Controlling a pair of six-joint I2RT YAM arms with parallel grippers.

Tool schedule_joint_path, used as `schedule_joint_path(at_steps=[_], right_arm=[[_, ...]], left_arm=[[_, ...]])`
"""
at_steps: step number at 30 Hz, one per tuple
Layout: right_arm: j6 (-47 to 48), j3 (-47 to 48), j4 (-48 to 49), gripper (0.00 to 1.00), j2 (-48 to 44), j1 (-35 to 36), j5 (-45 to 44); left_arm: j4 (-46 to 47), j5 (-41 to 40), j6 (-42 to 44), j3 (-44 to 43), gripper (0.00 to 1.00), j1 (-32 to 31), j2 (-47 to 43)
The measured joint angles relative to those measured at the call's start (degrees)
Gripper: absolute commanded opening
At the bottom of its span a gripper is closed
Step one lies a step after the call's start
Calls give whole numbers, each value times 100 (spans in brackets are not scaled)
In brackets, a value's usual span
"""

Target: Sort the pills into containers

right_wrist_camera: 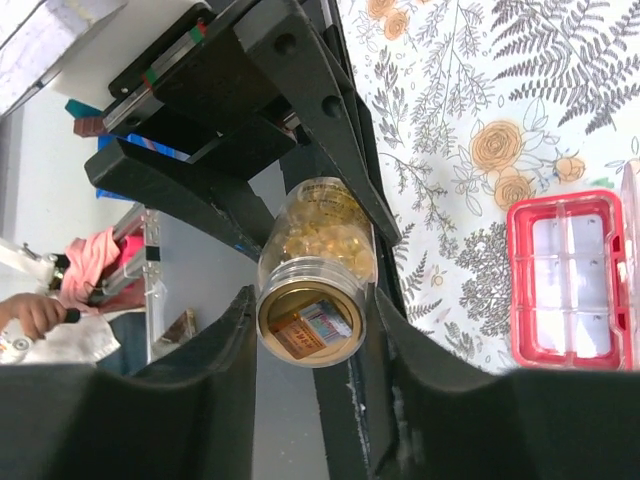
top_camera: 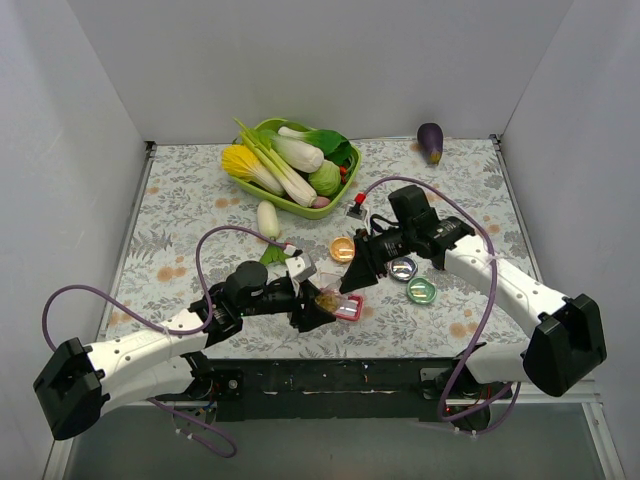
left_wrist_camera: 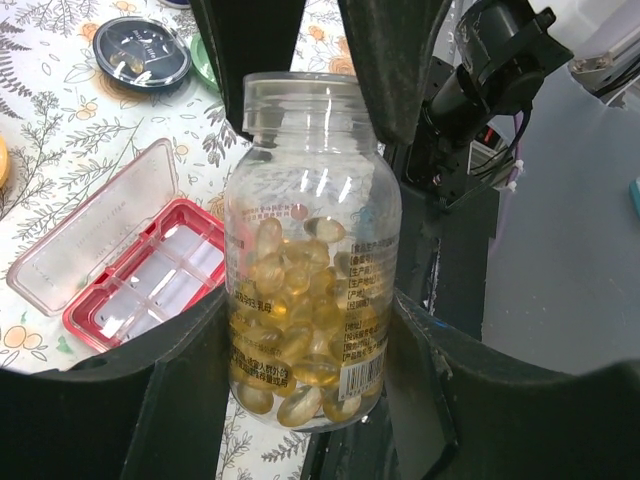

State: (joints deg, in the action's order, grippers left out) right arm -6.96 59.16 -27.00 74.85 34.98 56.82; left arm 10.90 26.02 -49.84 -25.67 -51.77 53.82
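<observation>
Cap-unscrewing stage, I judge. The left gripper [left_wrist_camera: 310, 345] pinches the capped bottle [left_wrist_camera: 312, 180] of amber capsules [left_wrist_camera: 300, 310]. The right gripper [right_wrist_camera: 312, 330] flanks its neck, though I cannot tell if it grips. The open red pill box [left_wrist_camera: 150, 285] lies at the bottle's 4 o'clock. Next, keep turning the cap carefully to unscrew it.

Floral table [top_camera: 460, 190] — green bowl [top_camera: 290, 208], eggplant [top_camera: 430, 142], red box [top_camera: 347, 307], lids [top_camera: 421, 290]

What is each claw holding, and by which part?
Left claw clamps the clear plastic bottle of amber capsules by its lower body. Right claw brackets its capped neck; whether it grips cannot be told.
</observation>
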Motion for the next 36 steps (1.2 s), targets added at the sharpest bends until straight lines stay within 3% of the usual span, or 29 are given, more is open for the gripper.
schedule_joint_path(at_steps=[1, 3, 6, 12, 15, 18, 19, 22, 26, 30, 36], right_arm=[[37, 2, -11, 16, 0, 2, -15], [201, 98, -153, 11, 35, 13, -35], [1182, 549, -748, 5, 254, 52, 44], [5390, 2057, -3108, 2, 1014, 256, 382], [6937, 1934, -3442, 9, 920, 337, 330], [7534, 1419, -3088, 45, 507, 422, 116], [7611, 1298, -2975, 65, 382, 442, 83], [7547, 1207, -2728, 82, 168, 474, -48], [6916, 1207, -2291, 91, 125, 413, -138], [5862, 1207, -1921, 91, 96, 328, -2], [2977, 841, -776, 90, -282, 243, -4]], left_arm=[[-13, -2, 9, 0, 0, 0, -4], [-13, -2, 15, 0, 0, -2, -9], [-7, 15, 70, 0, 0, 0, -63], [7, 61, 157, -52, 0, 22, -197], [-96, 155, 208, -52, 0, 15, -197], [-232, 225, 249, -52, 0, 15, -197], [-238, 236, 254, -52, 0, 9, -197], [-227, 260, 251, -52, 0, -7, -232], [-295, 275, 247, -52, 0, -7, -262], [-317, 275, 221, -52, 0, -7, -262], [-313, 234, 162, -44, 0, -7, -306]])
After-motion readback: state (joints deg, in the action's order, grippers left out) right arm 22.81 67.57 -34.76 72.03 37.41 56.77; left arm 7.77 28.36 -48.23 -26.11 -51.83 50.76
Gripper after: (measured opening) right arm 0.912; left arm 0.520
